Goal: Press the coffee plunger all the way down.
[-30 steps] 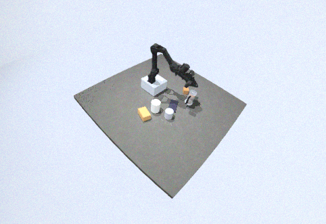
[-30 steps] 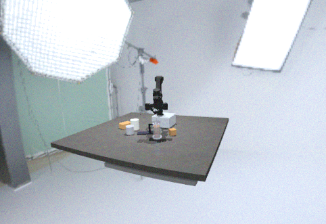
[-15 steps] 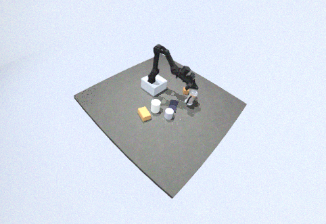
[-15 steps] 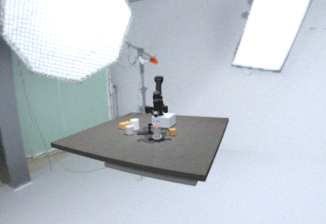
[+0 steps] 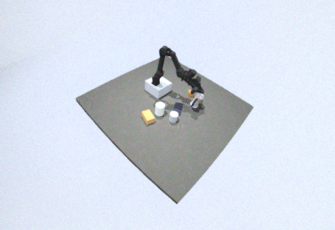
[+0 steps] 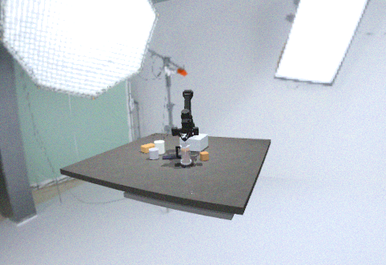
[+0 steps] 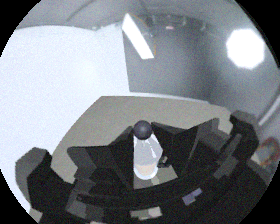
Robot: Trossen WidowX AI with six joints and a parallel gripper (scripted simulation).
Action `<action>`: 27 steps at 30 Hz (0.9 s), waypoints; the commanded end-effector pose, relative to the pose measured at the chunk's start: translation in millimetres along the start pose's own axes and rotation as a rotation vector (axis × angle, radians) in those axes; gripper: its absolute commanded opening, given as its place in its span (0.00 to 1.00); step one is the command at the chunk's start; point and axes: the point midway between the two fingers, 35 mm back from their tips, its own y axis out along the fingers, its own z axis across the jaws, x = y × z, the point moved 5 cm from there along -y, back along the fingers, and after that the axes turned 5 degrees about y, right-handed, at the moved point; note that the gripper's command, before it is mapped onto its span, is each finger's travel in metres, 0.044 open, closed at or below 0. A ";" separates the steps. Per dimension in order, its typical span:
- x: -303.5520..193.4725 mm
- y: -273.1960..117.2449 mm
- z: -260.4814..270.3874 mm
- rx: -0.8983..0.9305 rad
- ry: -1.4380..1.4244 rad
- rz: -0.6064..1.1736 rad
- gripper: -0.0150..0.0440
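Note:
The coffee press (image 5: 197, 100) (image 6: 185, 156) (image 7: 146, 156) is a small clear glass with a pale brown band and a black handle at its side. It looks near upright in the exterior view; in the top view its top leans right, and I cannot tell whether it is truly tilted. My gripper (image 5: 198, 92) (image 6: 184, 138) is above the press, shut on the dark round plunger knob (image 7: 142, 129), which shows between the fingertips in the wrist view. The plunger's rod and its depth in the glass are too small to tell.
An orange block (image 5: 190, 93) (image 6: 204, 156) is close behind the press. A dark flat pad (image 5: 178, 107), a lilac cylinder (image 5: 174, 117) (image 6: 154, 154), a white cylinder (image 5: 160, 109) (image 6: 159, 147) and a yellow-orange block (image 5: 148, 117) lie to one side. A white box (image 5: 158, 91) is near the arm's base.

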 end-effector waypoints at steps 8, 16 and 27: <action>-11.7 7.7 -0.9 -0.005 0.007 0.052 0.46; -10.5 9.2 -0.8 -0.005 0.007 0.052 0.46; -9.0 11.0 -0.7 -0.005 0.007 0.051 0.46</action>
